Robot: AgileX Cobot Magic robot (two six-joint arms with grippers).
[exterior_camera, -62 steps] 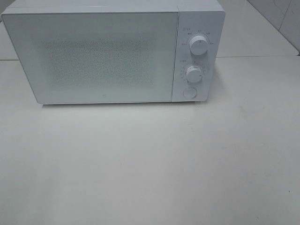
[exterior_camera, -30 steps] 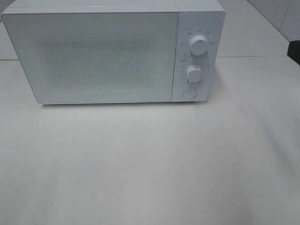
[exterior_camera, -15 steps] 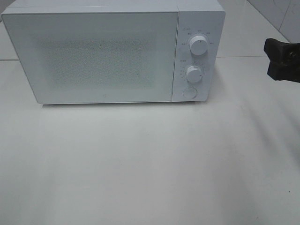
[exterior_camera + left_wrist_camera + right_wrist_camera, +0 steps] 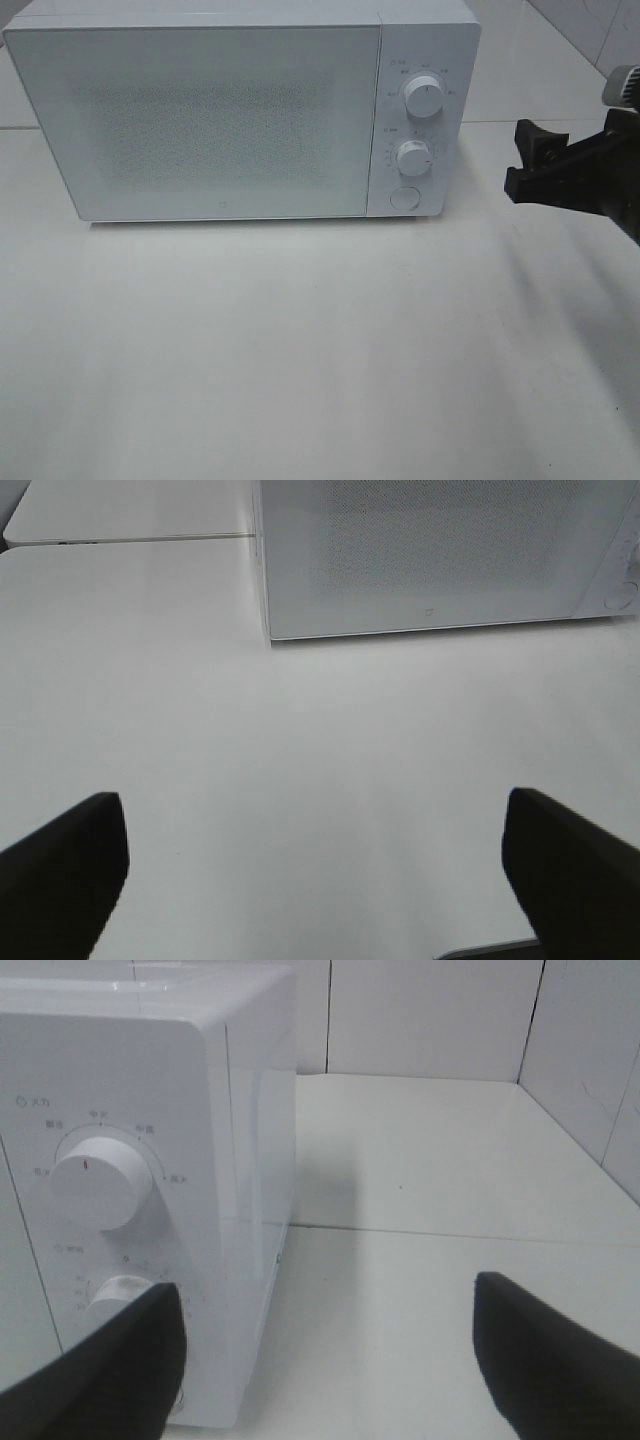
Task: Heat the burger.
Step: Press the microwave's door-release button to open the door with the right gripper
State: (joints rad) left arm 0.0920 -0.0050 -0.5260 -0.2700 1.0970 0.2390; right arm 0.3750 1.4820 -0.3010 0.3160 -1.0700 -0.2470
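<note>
One white microwave (image 4: 240, 110) stands on the table (image 4: 300, 350) with its door (image 4: 200, 120) shut. Two round knobs sit on its panel, the upper knob (image 4: 424, 98) above the lower knob (image 4: 412, 157), and one round button (image 4: 404, 197) lies below them. Two hands show. The right hand (image 4: 522, 160) hangs to the right of the panel, apart from it, spread wide and empty. The left hand (image 4: 312, 805), seen only from its wrist, is likewise wide open over the table before the door, holding nothing. The burger shows in no view. Half a second ago the right hand was at the high view's right edge and has since come nearer the panel; two seconds ago it was out of sight.
</note>
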